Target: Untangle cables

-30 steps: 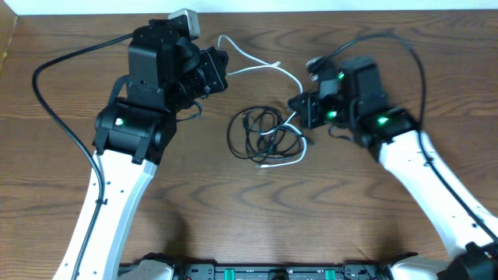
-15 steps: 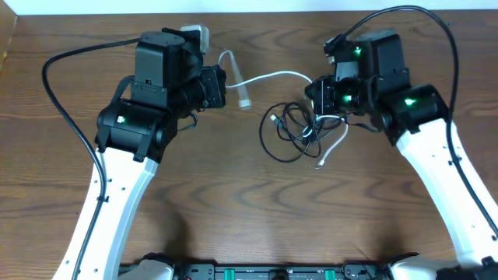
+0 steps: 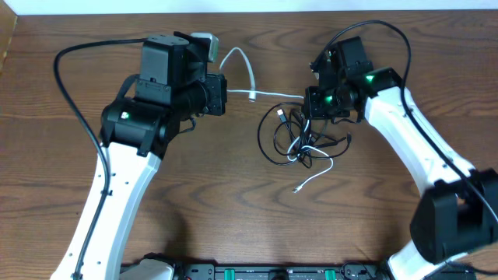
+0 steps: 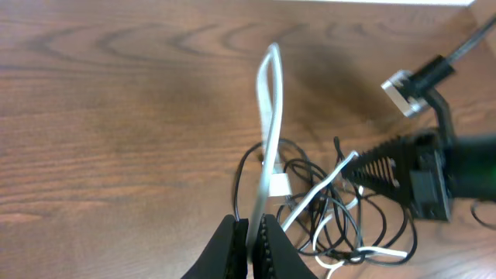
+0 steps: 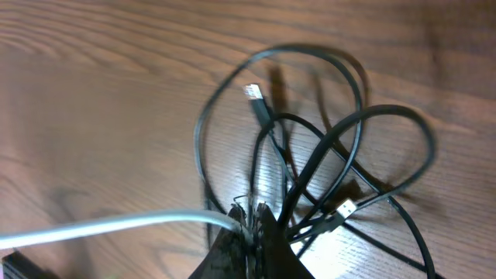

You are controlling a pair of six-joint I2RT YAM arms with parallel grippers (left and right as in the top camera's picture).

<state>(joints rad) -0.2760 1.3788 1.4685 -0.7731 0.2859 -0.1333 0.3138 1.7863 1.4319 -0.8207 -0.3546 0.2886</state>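
The white cable [image 3: 237, 56] arches from my left gripper [image 3: 224, 93] across to my right gripper [image 3: 310, 105]; its free end with a small plug lies on the table below the bundle. The black cable [image 3: 268, 144] hangs in tangled loops under the right gripper. In the left wrist view the left gripper [image 4: 249, 232] is shut on the white cable [image 4: 269, 116], with the black cable [image 4: 353, 225] beyond. In the right wrist view the right gripper [image 5: 252, 221] is shut on the white cable [image 5: 116, 225], and the loops of the black cable [image 5: 341, 124] pass beside the jaws.
The brown wooden table [image 3: 233, 225] fills the view. Thick black arm wires [image 3: 66, 101] curve at the left and above the right arm. A pale wall strip runs along the far edge.
My right gripper has carried the tangle right and toward the far edge, then settled slightly lower. The white cable has drawn out between the two grippers. Its free end now trails below the bundle.
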